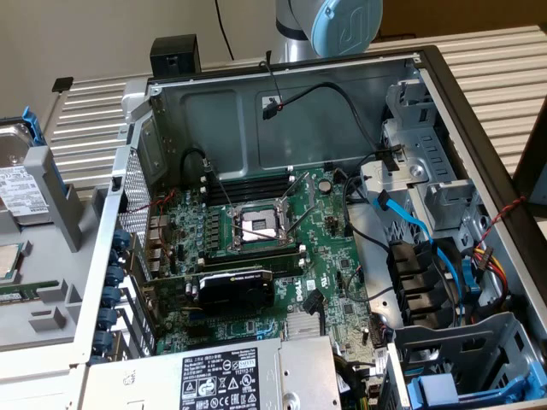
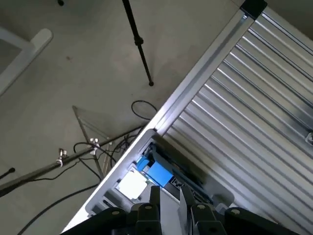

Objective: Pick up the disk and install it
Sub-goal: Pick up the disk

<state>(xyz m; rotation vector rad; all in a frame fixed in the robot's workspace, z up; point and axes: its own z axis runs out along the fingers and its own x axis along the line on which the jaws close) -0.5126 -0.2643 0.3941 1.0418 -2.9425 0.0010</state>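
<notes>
Slatted bench (image 1: 487, 68) is bearing the disk (image 1: 19, 184), standing in a grey holder (image 1: 51, 205); the gripper (image 2: 170, 192) is hanging narrowly parted, empty. Likely rigid, dense, shock-sensitive: grip its blue-railed edges.

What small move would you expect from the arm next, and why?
Probably a move that brings the pincer down toward the disk. The disk stands untouched in the grey holder at the exterior view's left, outside the computer case. The pincer is open and empty, and looks well above the slatted table.
</notes>
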